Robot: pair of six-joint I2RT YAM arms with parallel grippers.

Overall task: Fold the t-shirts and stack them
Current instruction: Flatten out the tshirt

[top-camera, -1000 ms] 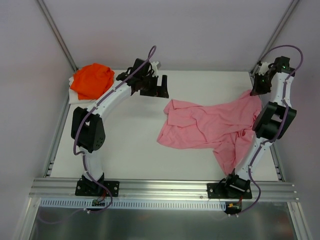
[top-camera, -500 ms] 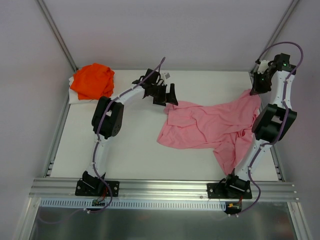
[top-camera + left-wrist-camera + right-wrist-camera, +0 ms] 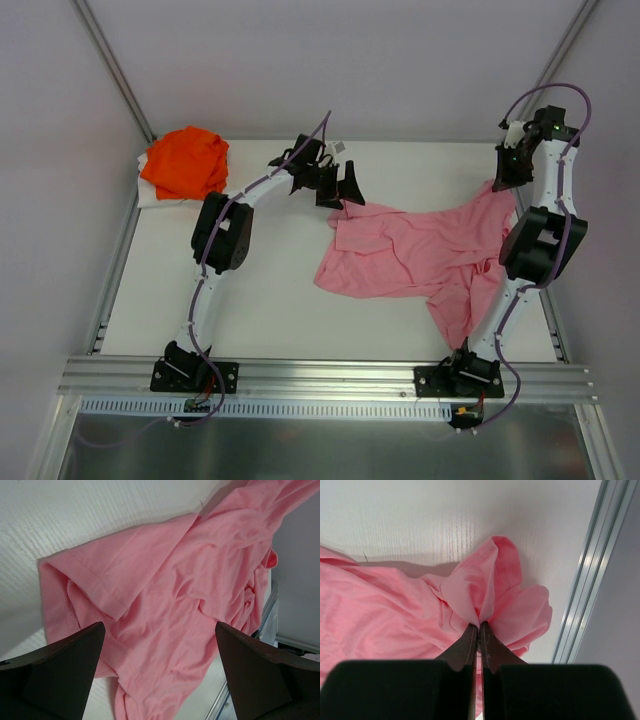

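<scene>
Entry one, right gripper (image 3: 479, 625): jaws pressed together on a small bunched fold of the pink t-shirt (image 3: 420, 250), at the garment's far right corner. The cloth rises to a peak at the pinch.

Entry two, left gripper (image 3: 159, 627): jaws wide apart, nothing between them, poised over the shirt's far left corner. A hemmed sleeve lies doubled over itself below it.

Entry three, pink t-shirt: spread loosely and wrinkled across the right half of the table (image 3: 270, 300). One tail trails toward the near edge alongside the right arm (image 3: 520, 290). Whether it passes beside or under that arm cannot be told.

Hazards, as judged:
- The right pinch holds little cloth, so a firm pull could draw it out of the jaws.
- The left jaws closing on the doubled sleeve may take several layers, or only the upper one. The shirt would then not open flat.
- The trailing tail may drag or catch on the right arm when the shirt is lifted or stretched.

Surroundings:
- orange t-shirt (image 3: 185, 160): folded in the far left corner on a white underlayer (image 3: 150, 195), well apart from the pink one.
- side rail (image 3: 585, 580): just beside the pinched corner, leaving little room on that side.
</scene>
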